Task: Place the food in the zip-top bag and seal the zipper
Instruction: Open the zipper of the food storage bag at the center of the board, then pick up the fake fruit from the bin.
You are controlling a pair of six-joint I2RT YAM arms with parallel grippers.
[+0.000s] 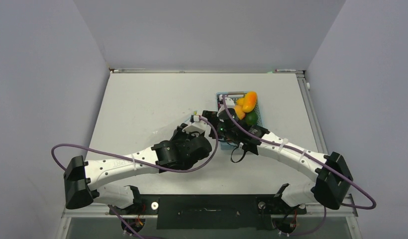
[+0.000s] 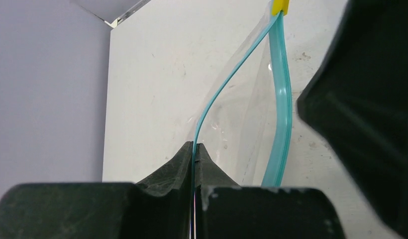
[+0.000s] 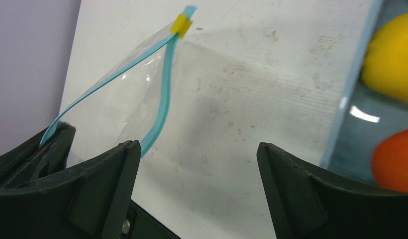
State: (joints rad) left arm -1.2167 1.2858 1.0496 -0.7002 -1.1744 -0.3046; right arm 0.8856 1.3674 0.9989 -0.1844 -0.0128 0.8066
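White table (image 1: pixel 142 109) inside grey walls. Left hand (image 2: pixel 194 149) clamps one zipper (image 2: pixel 281 99) lip of the clear bag (image 2: pixel 242 124), mouth gaping, unsealed. Right hand (image 3: pixel 197 164) spread, empty. Food (image 1: pixel 249 102) sits in a basket (image 1: pixel 260 117) at two o'clock, none bagged.

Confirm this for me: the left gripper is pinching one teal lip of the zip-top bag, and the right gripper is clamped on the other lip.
Not quite. The right gripper is open, clamped on nothing, as the right wrist view shows. The left gripper does pinch one teal lip of the zip-top bag.
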